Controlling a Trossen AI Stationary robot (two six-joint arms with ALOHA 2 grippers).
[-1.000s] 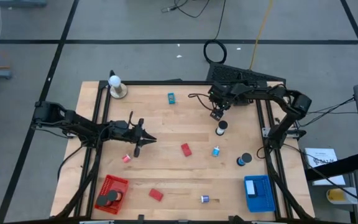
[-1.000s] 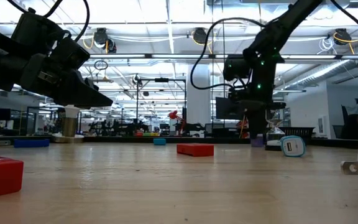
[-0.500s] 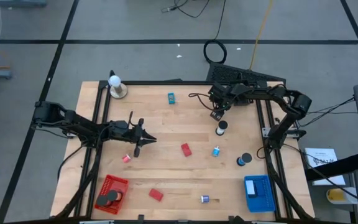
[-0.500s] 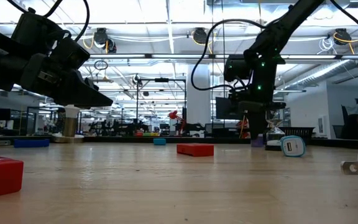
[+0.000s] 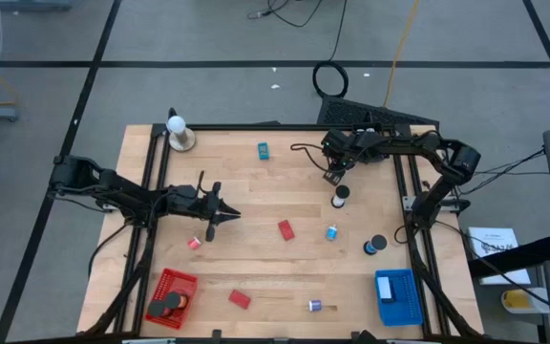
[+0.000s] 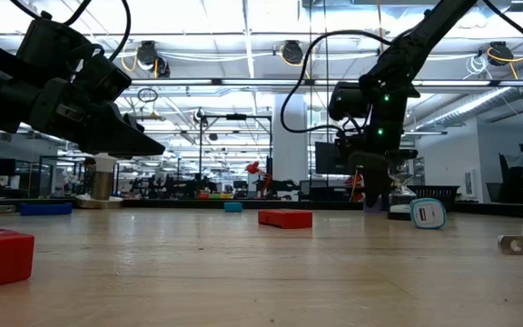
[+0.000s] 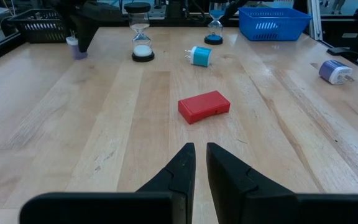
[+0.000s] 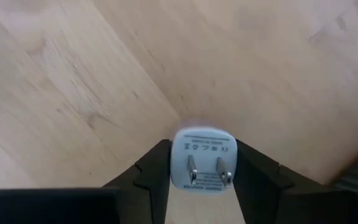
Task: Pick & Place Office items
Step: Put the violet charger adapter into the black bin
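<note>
My right gripper [image 5: 332,176] hangs over the table's far right part, shut on a white plug adapter [image 8: 202,158] with two metal prongs. My left gripper [image 5: 232,215] hovers above the table's left middle, slightly open and touching nothing, pointing at a red block [image 7: 204,107] that lies flat. Other items rest on the wood: a black-capped hourglass [image 5: 340,197], a second one [image 5: 375,246], a blue and white plug [image 5: 332,232], a teal piece [image 5: 264,149], a small red piece [image 5: 194,243], another red block [image 5: 240,299] and a purple-white plug [image 5: 314,306]. My right gripper pinches the plug adapter between its two fingers by the body's two opposite sides [image 8: 178,163]. The fingers come from above, pointing down. The prongs [image 8: 193,171] face up toward the wrist. Whether the adapter's underside rests on the wood or hangs just clear, I cannot tell.
A red mesh basket [image 5: 172,296] with a black item inside stands at the near left. A blue mesh basket [image 5: 396,294] stands at the near right. A white ball on a tan base [image 5: 179,134] sits at the far left corner. Black frame rails edge the table.
</note>
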